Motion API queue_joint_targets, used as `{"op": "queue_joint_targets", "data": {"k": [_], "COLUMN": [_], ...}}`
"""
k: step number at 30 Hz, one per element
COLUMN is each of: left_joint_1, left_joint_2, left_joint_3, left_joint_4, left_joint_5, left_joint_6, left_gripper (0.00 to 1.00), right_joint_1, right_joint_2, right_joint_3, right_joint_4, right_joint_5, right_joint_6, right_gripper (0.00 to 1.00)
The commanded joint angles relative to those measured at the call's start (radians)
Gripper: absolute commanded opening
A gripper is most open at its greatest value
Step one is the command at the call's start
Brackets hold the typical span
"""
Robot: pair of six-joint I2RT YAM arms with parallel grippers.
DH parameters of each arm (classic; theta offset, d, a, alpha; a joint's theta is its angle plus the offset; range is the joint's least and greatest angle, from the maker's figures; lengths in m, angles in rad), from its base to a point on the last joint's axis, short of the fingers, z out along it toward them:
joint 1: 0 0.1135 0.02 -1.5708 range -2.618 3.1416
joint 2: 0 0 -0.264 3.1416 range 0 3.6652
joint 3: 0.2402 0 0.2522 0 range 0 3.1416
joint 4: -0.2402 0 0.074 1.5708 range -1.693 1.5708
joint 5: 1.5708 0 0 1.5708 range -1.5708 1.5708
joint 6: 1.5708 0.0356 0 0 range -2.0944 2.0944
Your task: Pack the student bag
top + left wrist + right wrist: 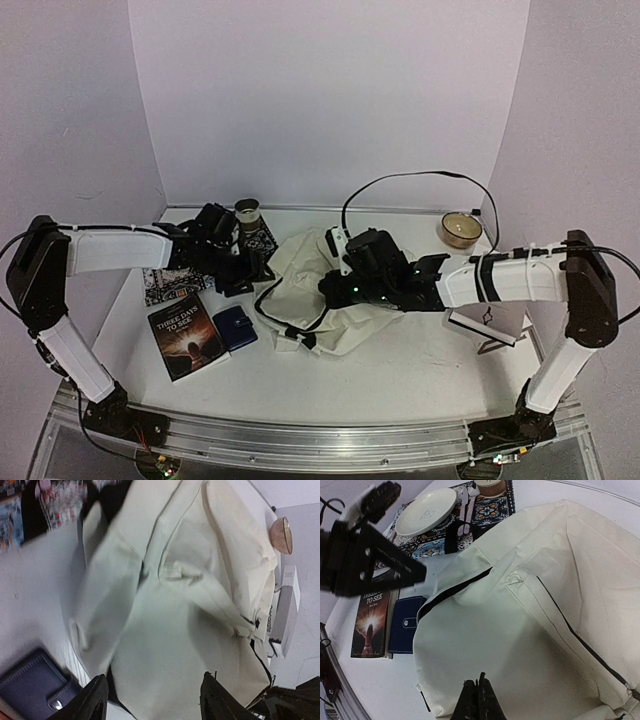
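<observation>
Hard to read: student bag (pixel 325 285) is crumpled and its opening shows in no view. Only a black zipper line (pixel 455 591) and a seamed front panel are visible. The top of the left wrist view is blurred, so the patterned mat (pixel 50 500) is barely legible there. From overhead, both sets of fingertips are lost in black hardware. The plate (pixel 426 511) shows only in the right wrist view. The white box (pixel 485 325) is partly covered by the right forearm.

Pose: the left arm reaches in from the left across the mat. Left end effector (pixel 155 702) hangs low over the bag's left side, spread wide, with nothing between the fingers (pixel 95 700) and only cloth below. The right arm reaches in from the right, wrist over the bag's middle. Right end effector (pixel 479 700) has its tips pressed together right at the fabric. Can't tell if any cloth is pinched.

Room: the bag sits mid-tabletop (pixel 400 390), slightly toward the back. The navy wallet (pixel 235 327) is just beside its near-left edge, with the book (pixel 188 340) touching the wallet's left side. The mat with a cup (pixel 247 212) is at back-left, close to the bag. The bowl (pixel 461 229) is at back-right, well apart from it. An open strip of tabletop runs between the bag and the arm bases. Walls close off the back and both sides.
</observation>
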Motion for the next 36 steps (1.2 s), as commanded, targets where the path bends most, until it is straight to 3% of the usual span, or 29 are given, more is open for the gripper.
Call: {"op": "queue_joint_targets", "data": {"k": [1, 9, 13, 21, 31, 36], "left_joint_1": [-0.085, -0.205, -0.253, -0.385, -0.427, -0.433], "left_joint_2": [-0.072, -0.019, -0.060, -0.137, -0.150, -0.112], "left_joint_3": [-0.094, -0.067, -0.058, -0.106, -0.262, -0.268], "left_joint_4": [0.108, 0.162, 0.152, 0.219, 0.507, 0.611], "left_joint_5": [0.056, 0.069, -0.050, -0.303, -0.212, -0.147], "left_joint_6": [-0.164, -0.170, -0.031, 0.395, 0.699, 0.825], "left_gripper": [0.64, 0.64, 0.64, 0.64, 0.63, 0.62], "right_joint_1": [0.016, 0.026, 0.025, 0.025, 0.025, 0.026], "right_joint_2": [0.023, 0.011, -0.008, -0.056, -0.150, -0.167], "right_joint_3": [0.054, 0.038, 0.021, -0.004, -0.064, -0.070], "right_joint_4": [0.073, 0.076, 0.076, 0.045, 0.026, 0.019], "right_joint_5": [-0.013, -0.011, 0.001, 0.064, 0.122, 0.116], "right_joint_6": [0.013, 0.020, 0.020, 0.046, 0.086, 0.096], "right_gripper": [0.00, 0.00, 0.00, 0.00, 0.00, 0.00]}}
